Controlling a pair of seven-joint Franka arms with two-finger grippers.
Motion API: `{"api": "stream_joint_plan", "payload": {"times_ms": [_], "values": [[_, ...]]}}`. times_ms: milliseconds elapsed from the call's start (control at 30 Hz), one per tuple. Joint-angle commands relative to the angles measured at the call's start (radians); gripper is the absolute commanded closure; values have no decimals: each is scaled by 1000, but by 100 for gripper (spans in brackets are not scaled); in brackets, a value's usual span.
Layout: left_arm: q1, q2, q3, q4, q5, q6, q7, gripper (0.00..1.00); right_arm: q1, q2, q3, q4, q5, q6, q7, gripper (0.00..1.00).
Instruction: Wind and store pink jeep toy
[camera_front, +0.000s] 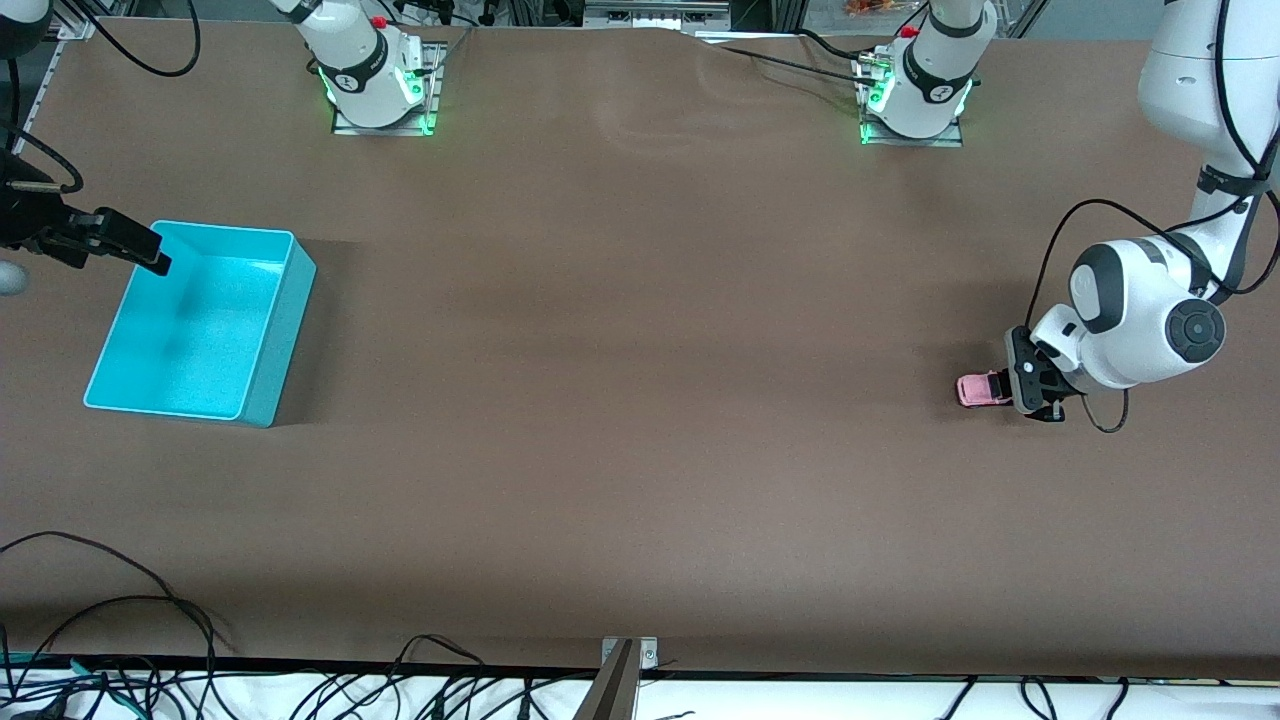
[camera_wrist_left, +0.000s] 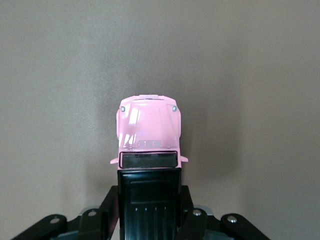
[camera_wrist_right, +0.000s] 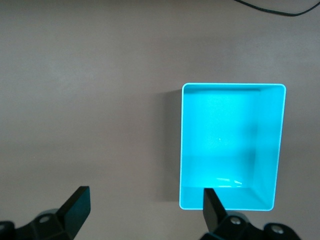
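Left gripper (camera_front: 1012, 388) is clamped on the tiny boxy pink jeep toy (camera_front: 980, 389) down on the brown surface (camera_front: 640, 400); right gripper (camera_front: 150, 255) hangs open over the turquoise plastic bin (camera_front: 280, 330).

Even, fairly bright overhead light falls on the matte brown desk (camera_front: 640, 400). The turquoise bin (camera_front: 270, 345) casts a soft shadow and glows saturated inside. Glare streaks the pink jeep toy (camera_wrist_left: 148, 131) hood; focus is sharp.

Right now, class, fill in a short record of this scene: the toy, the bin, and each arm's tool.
toy: pink jeep toy on the table toward the left arm's end, its black-roofed rear between the fingers
left tool: left tool shut on the jeep, low at the table
bin: turquoise bin, empty, toward the right arm's end
right tool: right tool open, over the bin's edge, waiting
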Motion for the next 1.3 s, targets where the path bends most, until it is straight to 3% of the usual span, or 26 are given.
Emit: {"api": "stream_joint_plan", "payload": {"times_ms": [0, 1268], "values": [[7, 36, -3, -4, 2, 13, 77, 99, -3, 12, 4, 29, 16, -7, 8, 0], [254, 144, 7, 88, 11, 8, 299, 100, -3, 12, 4, 29, 16, -7, 8, 0]]}}
